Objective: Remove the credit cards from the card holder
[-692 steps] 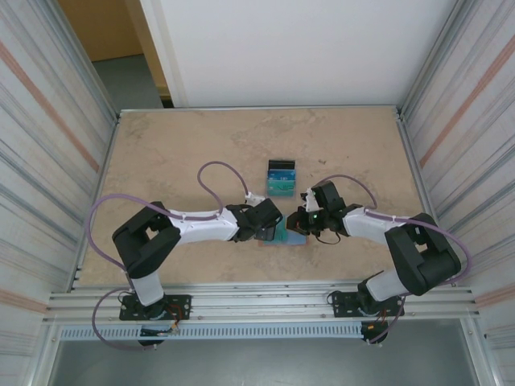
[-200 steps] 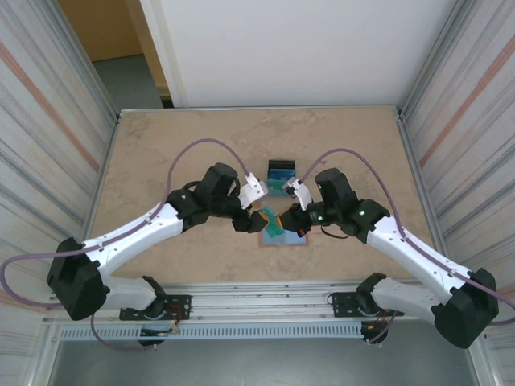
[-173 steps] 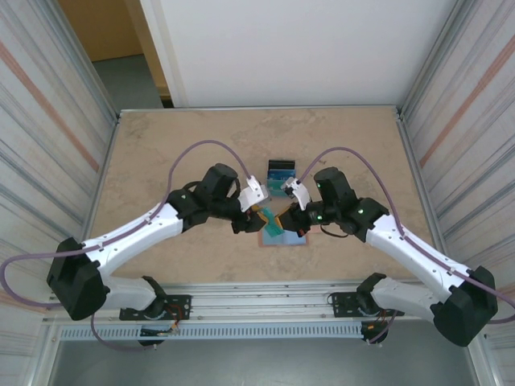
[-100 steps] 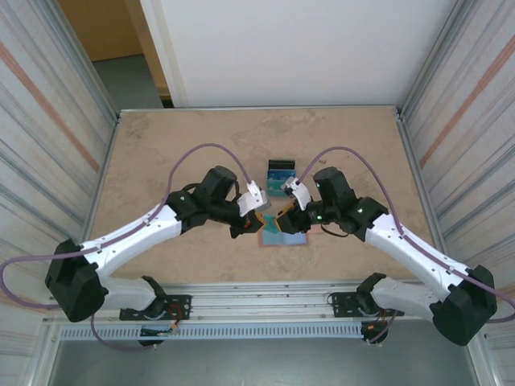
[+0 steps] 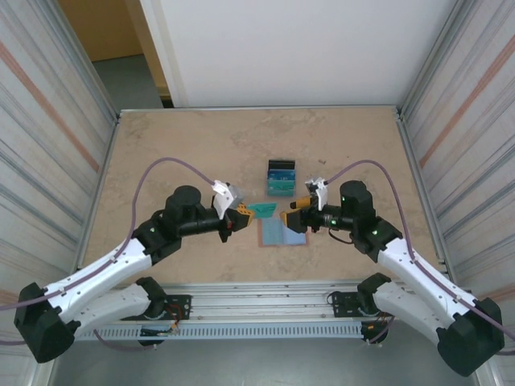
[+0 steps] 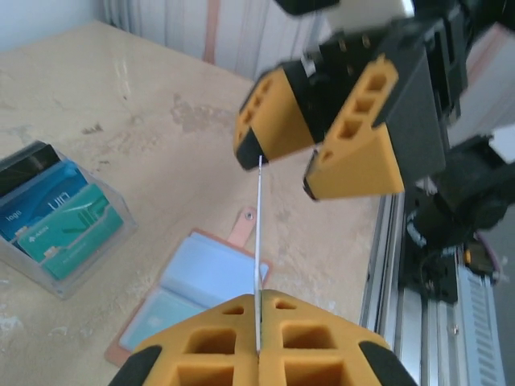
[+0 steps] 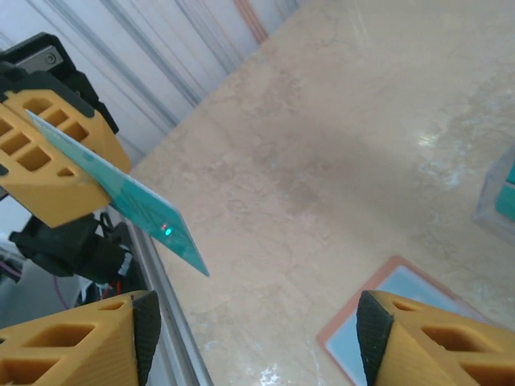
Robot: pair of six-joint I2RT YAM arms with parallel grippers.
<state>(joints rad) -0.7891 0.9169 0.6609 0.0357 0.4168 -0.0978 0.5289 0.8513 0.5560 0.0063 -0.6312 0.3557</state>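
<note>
The card holder (image 5: 283, 235) lies open and flat on the table, pinkish-brown rim around light-blue panels, and it also shows below the fingers (image 6: 193, 289) and at the lower right (image 7: 402, 310). My left gripper (image 5: 241, 215) is shut on one teal credit card (image 5: 264, 209) and holds it in the air above the holder's left edge. In the left wrist view the credit card (image 6: 259, 233) stands edge-on out of my left gripper (image 6: 259, 299). My right gripper (image 5: 296, 213) is open, just right of the card, touching nothing. Its jaws (image 7: 256, 322) stand wide, facing the credit card (image 7: 137, 211).
A clear upright stand (image 5: 281, 178) with blue and teal cards sits behind the holder, and it shows at the left (image 6: 56, 217) in the left wrist view. The table's metal front rail (image 5: 265, 301) runs close below the holder. Corrugated walls line both sides.
The teal card has passed from my right gripper to my left. The left shut on it and drew back left; the right opened and pulled away to the right.
</note>
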